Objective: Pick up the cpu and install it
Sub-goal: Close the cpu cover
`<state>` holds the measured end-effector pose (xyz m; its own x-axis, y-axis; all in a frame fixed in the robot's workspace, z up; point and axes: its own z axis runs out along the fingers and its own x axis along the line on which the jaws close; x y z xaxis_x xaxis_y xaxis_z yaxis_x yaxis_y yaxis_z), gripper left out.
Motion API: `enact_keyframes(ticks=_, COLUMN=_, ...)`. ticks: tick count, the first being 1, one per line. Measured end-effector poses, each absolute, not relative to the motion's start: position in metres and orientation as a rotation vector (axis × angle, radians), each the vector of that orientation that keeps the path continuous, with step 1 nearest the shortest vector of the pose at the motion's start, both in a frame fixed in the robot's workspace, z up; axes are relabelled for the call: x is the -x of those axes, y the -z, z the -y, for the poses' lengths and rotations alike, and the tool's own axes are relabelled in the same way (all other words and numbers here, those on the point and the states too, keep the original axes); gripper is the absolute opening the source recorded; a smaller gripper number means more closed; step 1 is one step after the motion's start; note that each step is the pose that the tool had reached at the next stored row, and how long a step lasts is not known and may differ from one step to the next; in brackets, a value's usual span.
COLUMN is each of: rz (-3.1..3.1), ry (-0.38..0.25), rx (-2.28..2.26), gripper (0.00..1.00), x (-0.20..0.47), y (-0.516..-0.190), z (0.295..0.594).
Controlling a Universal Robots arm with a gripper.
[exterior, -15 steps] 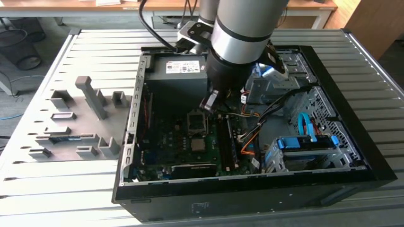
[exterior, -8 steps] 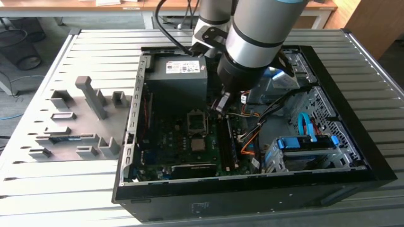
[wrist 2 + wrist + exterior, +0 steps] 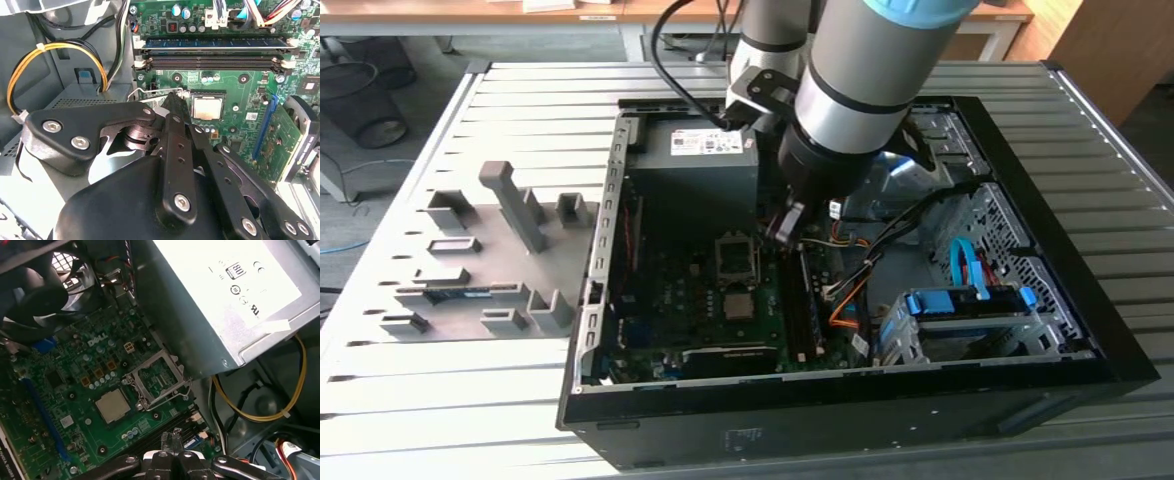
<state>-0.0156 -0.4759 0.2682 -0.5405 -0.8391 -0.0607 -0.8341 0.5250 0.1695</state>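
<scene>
Hanging over 1 motherboard [image 3: 50, 440], jaws closed and empty, near 1 cpu [image 3: 112, 405] beside 1 open metal frame [image 3: 170, 394].

The place looks like a robotics lab or workshop. A robot arm [image 3: 854, 90] reaches over an open computer case [image 3: 854, 425] on a ribbed metal desk [image 3: 534, 100]. Grey fixture blocks [image 3: 520, 205] sit alongside, and wooden desks [image 3: 454, 12] stand behind.

cpu [image 3: 112, 405] on motherboard [image 3: 82, 440] beside socket frame [image 3: 157, 380]
</scene>
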Motion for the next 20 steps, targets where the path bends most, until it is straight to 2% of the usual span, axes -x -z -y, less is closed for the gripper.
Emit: enact_keyframes(ticks=20, rz=2.713, ry=0.278, rx=-1.500, gripper=0.10, x=0.021, y=-0.235, z=0.471)
